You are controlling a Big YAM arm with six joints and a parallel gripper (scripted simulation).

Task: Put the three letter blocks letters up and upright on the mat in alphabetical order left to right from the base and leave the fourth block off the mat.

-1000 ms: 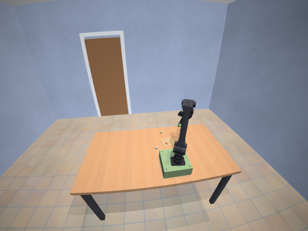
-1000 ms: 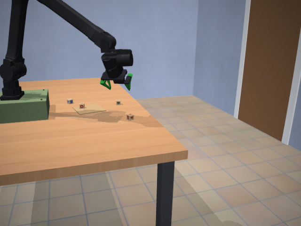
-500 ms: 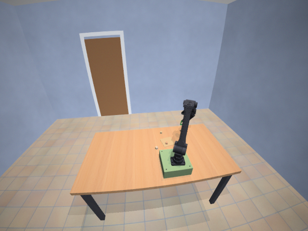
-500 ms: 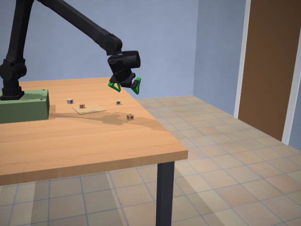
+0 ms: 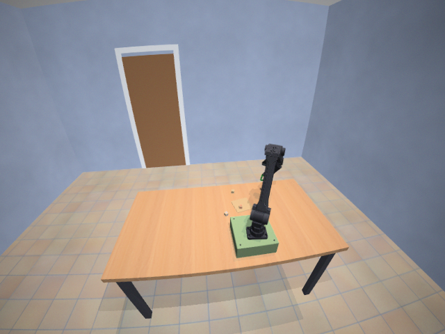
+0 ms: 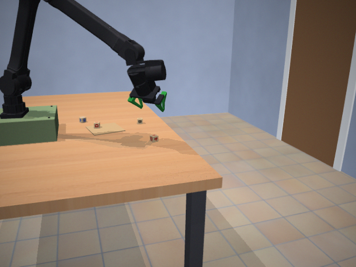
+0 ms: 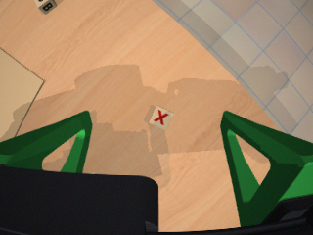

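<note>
Gripper (image 5: 261, 177) (image 6: 152, 109) (image 7: 156, 117): fingers wide apart, nothing between them, raised above the table (image 5: 172, 233) (image 6: 86, 172) (image 7: 112, 29). Wrist view has the X block (image 6: 154, 138) (image 7: 160, 117) centred in the gap; it's down on the wood, off the mat, red X on top, turned a bit in that view. Red marks on its sides too. Arm shadow falls around it.

Next out, the mat (image 5: 246, 202) (image 6: 112, 129) (image 7: 15, 93): lying flat on the table. One block on it, the mat block (image 5: 238, 207) (image 6: 97, 125), red D on a side face; can't read its top.

Far block (image 5: 232, 191) (image 6: 139, 120) (image 7: 46, 5): off the mat, dark B on a side, top cut off in wrist view. Blue-marked block (image 5: 226, 213) (image 6: 82, 119): also off the mat, near the green base (image 5: 238, 233) (image 6: 28, 132); top letter too small to read.

Tally: one block on the mat, three off. No row of three.

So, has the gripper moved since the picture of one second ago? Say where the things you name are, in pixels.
Yes. In the exterior view, the gripper (image 5: 261, 177) (image 6: 152, 109) (image 7: 156, 117) is now further right and slightly lower, so further from the green base block (image 5: 256, 248) (image 6: 28, 130).
</note>
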